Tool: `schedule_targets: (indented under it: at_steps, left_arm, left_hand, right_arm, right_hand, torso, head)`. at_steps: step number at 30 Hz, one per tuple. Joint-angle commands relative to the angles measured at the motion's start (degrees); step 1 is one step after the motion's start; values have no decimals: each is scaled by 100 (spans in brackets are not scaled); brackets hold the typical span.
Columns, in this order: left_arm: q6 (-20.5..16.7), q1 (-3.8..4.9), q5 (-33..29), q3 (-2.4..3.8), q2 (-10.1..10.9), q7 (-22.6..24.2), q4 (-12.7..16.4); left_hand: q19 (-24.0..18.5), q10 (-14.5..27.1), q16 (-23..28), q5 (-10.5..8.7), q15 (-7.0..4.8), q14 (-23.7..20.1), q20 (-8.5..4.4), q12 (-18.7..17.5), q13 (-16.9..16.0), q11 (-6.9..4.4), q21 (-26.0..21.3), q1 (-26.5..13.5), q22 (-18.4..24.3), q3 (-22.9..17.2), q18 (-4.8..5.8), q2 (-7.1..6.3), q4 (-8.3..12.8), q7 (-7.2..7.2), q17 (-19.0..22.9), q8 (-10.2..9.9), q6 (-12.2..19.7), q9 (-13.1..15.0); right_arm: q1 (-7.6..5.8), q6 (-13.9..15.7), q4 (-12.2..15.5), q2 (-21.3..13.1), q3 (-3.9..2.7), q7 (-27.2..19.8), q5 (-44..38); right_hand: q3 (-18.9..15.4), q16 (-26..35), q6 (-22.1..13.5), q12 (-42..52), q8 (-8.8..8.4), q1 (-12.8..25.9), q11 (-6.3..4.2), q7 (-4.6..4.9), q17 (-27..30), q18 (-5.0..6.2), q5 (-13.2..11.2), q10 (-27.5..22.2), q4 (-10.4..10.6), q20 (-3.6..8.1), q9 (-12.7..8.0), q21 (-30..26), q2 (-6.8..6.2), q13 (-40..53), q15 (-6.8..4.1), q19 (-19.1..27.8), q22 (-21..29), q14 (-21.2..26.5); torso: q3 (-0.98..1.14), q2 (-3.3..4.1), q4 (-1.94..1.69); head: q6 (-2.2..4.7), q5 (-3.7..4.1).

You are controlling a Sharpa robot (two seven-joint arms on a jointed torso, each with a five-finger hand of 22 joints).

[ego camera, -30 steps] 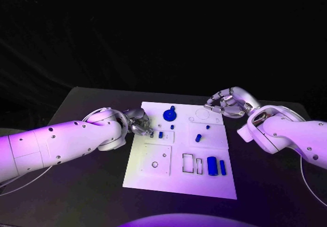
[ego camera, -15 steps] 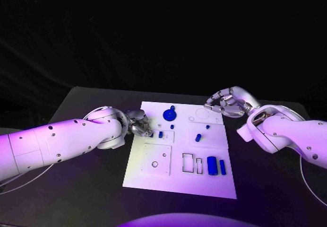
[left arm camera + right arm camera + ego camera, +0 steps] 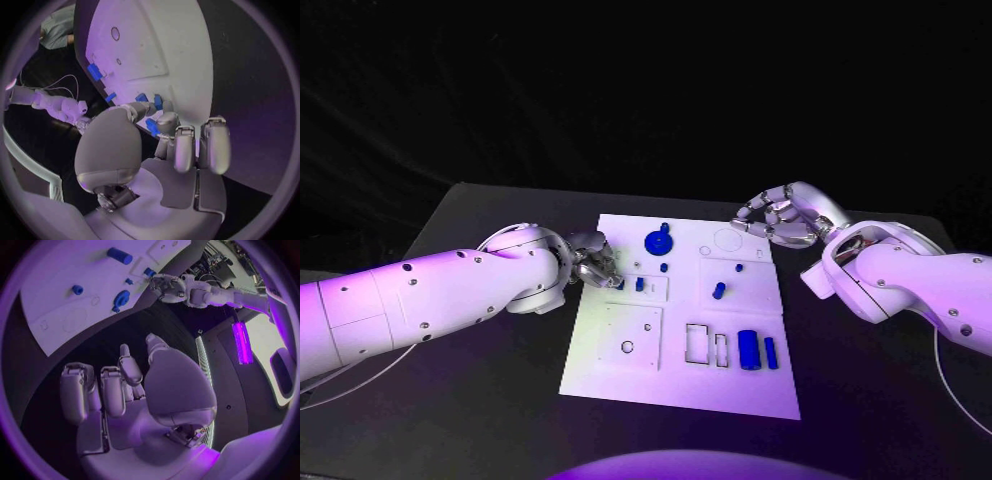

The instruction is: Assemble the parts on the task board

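The white task board lies in the middle of the table. My left hand is at its left edge. Thumb and a fingertip close round a small blue part there, with two more small blue parts just beyond. My right hand hovers off the board's far right corner, fingers curled in with nothing in them. On the board are a round blue piece, a blue peg, a blue cylinder and a blue bar. The right wrist view shows the board and my left hand.
The board carries a raised white plate with a hole and two empty rectangular slots. Bare black table surrounds the board on all sides. My two white forearms reach in toward the board from the left and right.
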State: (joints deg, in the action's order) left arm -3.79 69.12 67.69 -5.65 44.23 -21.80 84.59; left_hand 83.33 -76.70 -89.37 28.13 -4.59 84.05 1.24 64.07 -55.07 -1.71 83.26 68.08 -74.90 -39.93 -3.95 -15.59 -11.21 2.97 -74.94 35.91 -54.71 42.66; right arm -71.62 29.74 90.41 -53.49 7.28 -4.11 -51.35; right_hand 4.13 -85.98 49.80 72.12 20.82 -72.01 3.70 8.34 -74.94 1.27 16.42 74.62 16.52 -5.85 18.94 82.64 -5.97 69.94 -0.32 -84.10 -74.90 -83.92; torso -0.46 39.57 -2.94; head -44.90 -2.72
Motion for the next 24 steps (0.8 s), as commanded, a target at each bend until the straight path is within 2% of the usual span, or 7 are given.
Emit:
schedule_targets:
  at_steps: [1,7,10,16,24]
  left_arm:
    - [218,-48,-171,-42,-21,-214,-10]
    - [172,-45,-373,-37,-54,-211,-25]
    - [141,-44,-439,-35,-68,-219,-36]
    - [105,-42,-509,-30,-96,-238,-54]
    - [74,-40,-535,-26,-132,-267,-75]
  left_hand:
    - [33,-27,-31,34,-49,578,-5,-4,-6,0,20,43,-127,-1013,89,4,1050,-11,-1442,7,-48,-4]
    - [32,-43,-26,37,-48,574,-5,-11,-2,1,19,-8,-127,-976,90,7,1006,-14,-1430,0,-62,-3]
    - [27,-190,-48,-25,-83,587,-17,100,-146,-72,8,-298,-118,-541,87,-8,757,-128,-1475,32,-90,62]
    - [29,-227,-63,-38,-131,595,-68,143,-221,-115,0,-482,-116,-204,87,20,513,-186,-1506,14,-145,80]
    - [34,-238,-63,-40,-148,595,-86,166,-259,-131,1,-512,-122,-82,89,14,435,-204,-1506,2,-177,85]
  right_arm:
    - [4,-4,8,-2,0,-50,-20]
    - [4,0,5,-3,0,-54,-19]
    - [4,2,0,0,0,-56,-17]
    - [5,6,-9,6,0,-61,-11]
    - [7,10,-15,8,0,-64,-8]
  right_hand:
    - [-31,24,-10,-25,25,17,-34,-33,-457,73,17,-15,9,45,-7,-11,51,-5,-42,-144,-1025,-379]
    - [-31,24,-10,-25,25,17,-34,-33,-457,73,17,-15,9,45,-7,-11,51,-5,-42,-144,-1025,-379]
    - [-31,24,-10,-25,25,17,-34,-33,-457,73,17,-15,9,45,-7,-11,51,-5,-42,-144,-1025,-379]
    - [-31,24,-10,-25,25,17,-34,-33,-457,73,17,-15,9,45,-7,-11,51,-5,-42,-144,-1025,-379]
    - [-39,30,-13,-35,29,15,-34,-33,-445,76,25,-24,9,47,-9,-26,56,-18,-43,-137,-1017,-377]
  torso:
    - [1,2,2]
    - [5,1,0]
    - [6,1,1]
    - [8,0,4]
    - [7,2,4]
  head:
    - [-4,3]
    - [-12,3]
    - [-16,2]
    - [-33,4]
    - [-36,9]
